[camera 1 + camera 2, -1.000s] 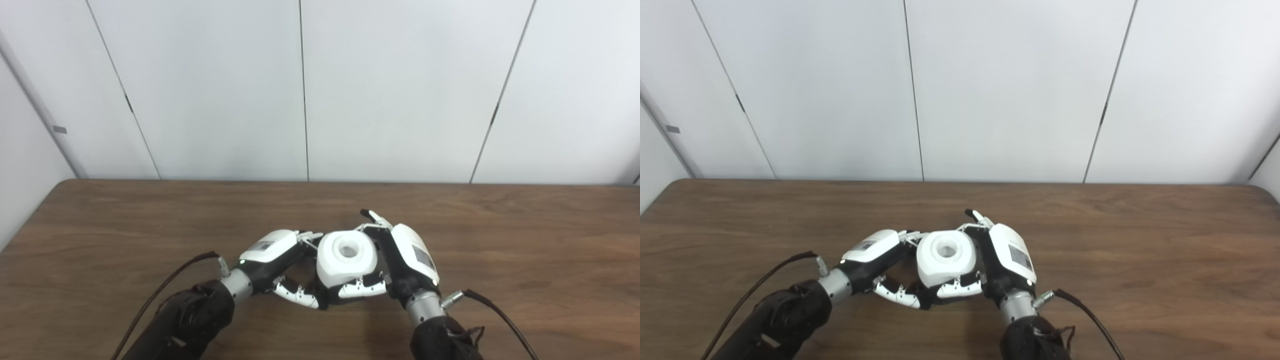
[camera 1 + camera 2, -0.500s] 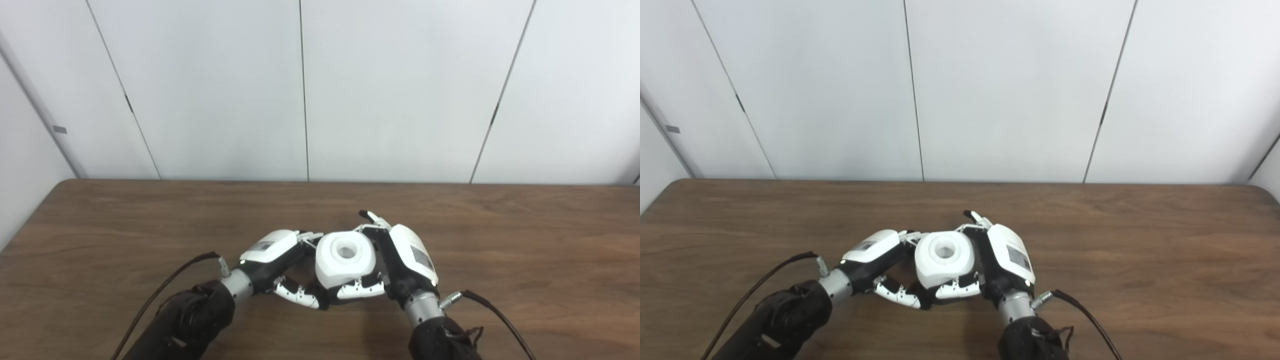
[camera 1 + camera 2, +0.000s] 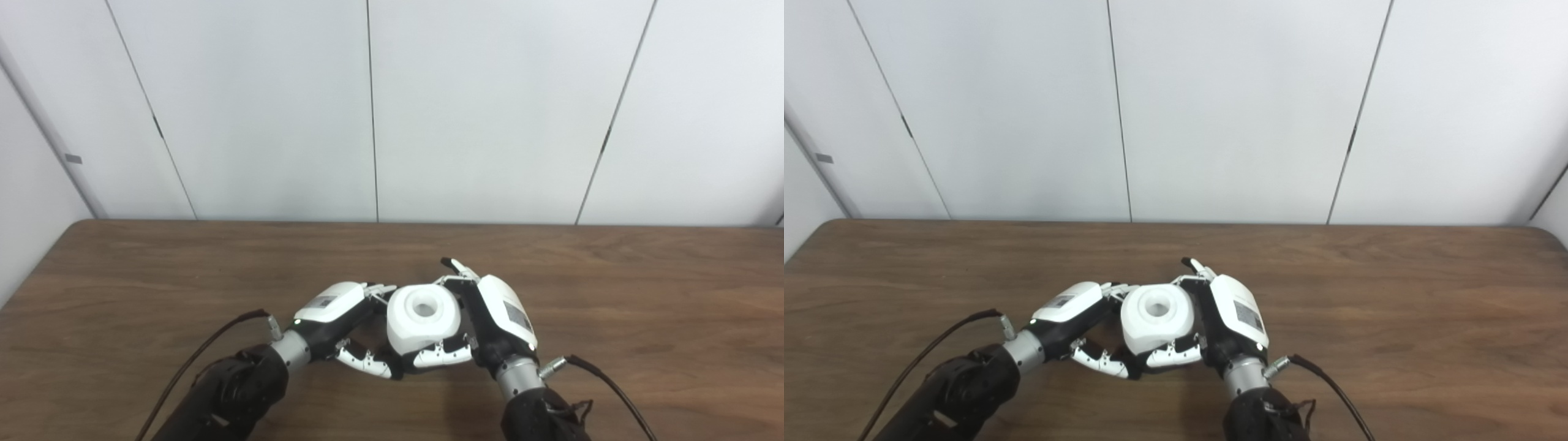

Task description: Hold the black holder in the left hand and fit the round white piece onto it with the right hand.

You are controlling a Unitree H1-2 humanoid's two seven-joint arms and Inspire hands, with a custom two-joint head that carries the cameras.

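The round white piece (image 3: pixel 422 321), with a hollow in its top, sits between my two hands above the middle of the wooden table (image 3: pixel 643 288). From the right, my right hand (image 3: pixel 499 315) is shut on it, fingers behind and thumb in front. My left hand (image 3: pixel 334 306) comes in from the left, its fingers curled in under the white piece's left side. Almost all of the black holder is hidden beneath the white piece and the fingers. Only a dark bit (image 3: pixel 395 369) shows between the two thumbs, and I cannot tell how the two parts sit together.
White wall panels (image 3: pixel 367 110) stand behind the table's far edge. A dark cable (image 3: pixel 202 349) trails from my left wrist and another cable (image 3: pixel 612 386) from my right wrist. Bare wood lies to both sides of the hands.
The right hand with the white piece has shifted very slightly to the left, closer against the left hand. Otherwise nothing has visibly moved.
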